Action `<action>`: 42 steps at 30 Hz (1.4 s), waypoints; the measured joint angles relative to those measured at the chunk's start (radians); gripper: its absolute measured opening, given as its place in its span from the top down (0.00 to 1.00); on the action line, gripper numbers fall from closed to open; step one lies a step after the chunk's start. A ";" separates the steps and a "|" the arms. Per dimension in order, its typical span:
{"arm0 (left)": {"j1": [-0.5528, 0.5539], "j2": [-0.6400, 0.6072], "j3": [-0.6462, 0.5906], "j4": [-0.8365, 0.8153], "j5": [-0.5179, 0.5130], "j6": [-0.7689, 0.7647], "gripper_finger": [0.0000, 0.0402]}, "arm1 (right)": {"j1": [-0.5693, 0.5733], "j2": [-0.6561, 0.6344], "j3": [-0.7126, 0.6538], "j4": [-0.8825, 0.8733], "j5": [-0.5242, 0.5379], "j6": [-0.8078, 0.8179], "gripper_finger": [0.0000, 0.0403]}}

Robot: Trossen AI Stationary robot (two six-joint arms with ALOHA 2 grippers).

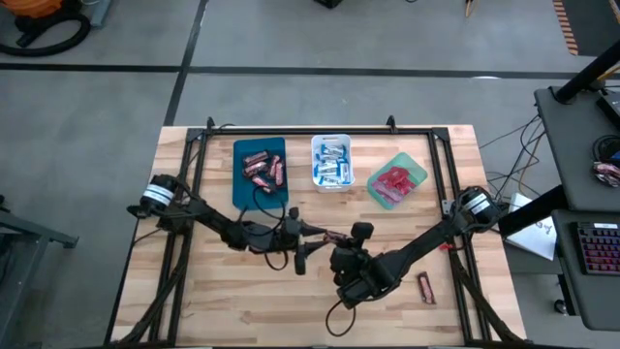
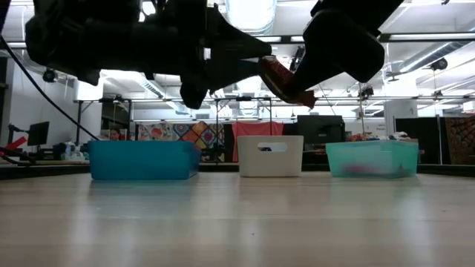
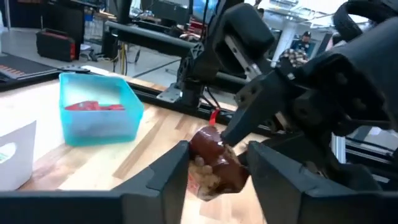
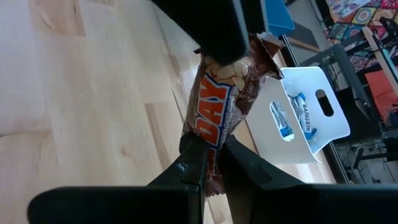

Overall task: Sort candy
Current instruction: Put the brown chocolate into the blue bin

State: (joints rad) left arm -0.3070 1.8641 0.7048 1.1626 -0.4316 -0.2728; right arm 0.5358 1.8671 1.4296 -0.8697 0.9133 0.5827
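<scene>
Two dark arms met over the middle of a wooden counter in the view from above. The left hand and the right hand faced each other there, with a brown-red candy bar between them. At the far edge sat three trays in a row: a blue tray with brown-red bars, a white tray with blue-and-white bars, and a green tray with red packets. One more brown-red bar lay alone on the counter near the right arm, well apart from the trays.

From counter height, both hands hung above the surface and the held candy bar showed between them, clear of the wood. Behind stood the blue tray, the white tray and the green tray.

Through the left wrist camera, the left hand had its two fingers spread on either side of the bar; whether they pressed on it could not be told. The right hand reached to the bar from the other side. The green tray stood beyond.

Through the right wrist camera, the right hand was pinched narrow on one end of the bar, whose orange letters read "DAY". The left arm's dark finger covered the bar's other end. The white tray lay beyond, blue-and-white bars inside.
</scene>
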 joint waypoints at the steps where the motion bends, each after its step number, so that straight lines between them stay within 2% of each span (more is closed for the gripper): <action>1: 0.000 0.000 0.000 0.000 0.000 0.003 0.66 | 0.000 0.000 0.000 0.002 0.000 0.000 0.92; 6: -0.001 0.000 0.000 0.007 -0.004 0.016 0.91 | 0.000 0.000 0.000 0.014 0.001 0.000 0.92; 8: 0.000 0.000 0.000 0.009 -0.004 0.025 0.97 | 0.000 0.000 0.000 0.016 -0.006 0.000 0.91; 18: 0.004 -0.022 0.000 0.023 -0.004 0.069 1.00 | -0.002 -0.012 0.002 0.015 -0.026 0.045 0.71; 21: 0.014 -0.060 0.000 -0.027 -0.004 0.092 1.00 | -0.002 -0.031 0.011 0.012 -0.032 0.049 0.66; 25: 0.050 -0.149 0.000 -0.207 -0.006 0.100 1.00 | -0.003 -0.061 0.020 0.009 -0.035 0.052 0.62; 33: 0.135 -0.431 0.000 -0.745 -0.084 0.097 1.00 | -0.035 -0.126 0.021 -0.001 -0.032 0.032 0.60; 37: 0.208 -0.595 0.000 -1.015 -0.095 0.077 1.00 | -0.059 -0.143 0.021 -0.002 -0.031 0.003 0.60; 42: 0.331 -0.757 -0.001 -1.215 -0.122 0.041 1.00 | -0.076 -0.145 0.021 -0.006 -0.031 -0.001 0.59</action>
State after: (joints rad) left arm 0.0237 1.1068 0.7039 -0.0519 -0.5537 -0.2319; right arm 0.4599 1.7222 1.4502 -0.8754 0.8822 0.5816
